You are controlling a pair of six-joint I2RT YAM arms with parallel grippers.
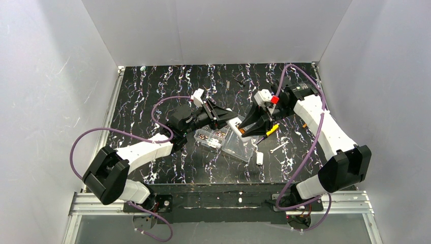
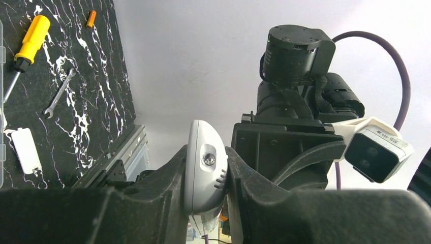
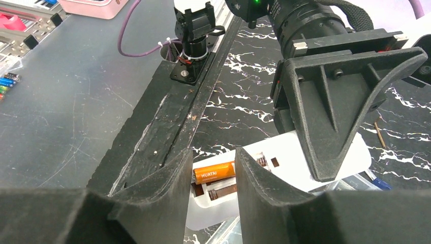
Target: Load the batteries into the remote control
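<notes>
The white remote control (image 1: pixel 235 123) is held above the table with its battery recess facing up. My left gripper (image 2: pixel 206 152) is shut on one end of the remote (image 2: pixel 203 173). In the right wrist view, one orange battery (image 3: pixel 216 173) lies in the remote's open recess (image 3: pixel 277 152), next to an empty slot with a spring. My right gripper (image 3: pixel 214 157) hangs just over that battery, its jaws apart with a finger on each side. A second orange battery (image 2: pixel 91 19) lies on the table beyond the screwdriver.
A clear compartmented screw box (image 1: pixel 223 142) sits under the remote. A yellow-handled screwdriver (image 1: pixel 272 129), a small wrench (image 1: pixel 278 148) and a white battery cover (image 1: pixel 259 158) lie right of it. White walls surround the black marbled table (image 1: pixel 152 101).
</notes>
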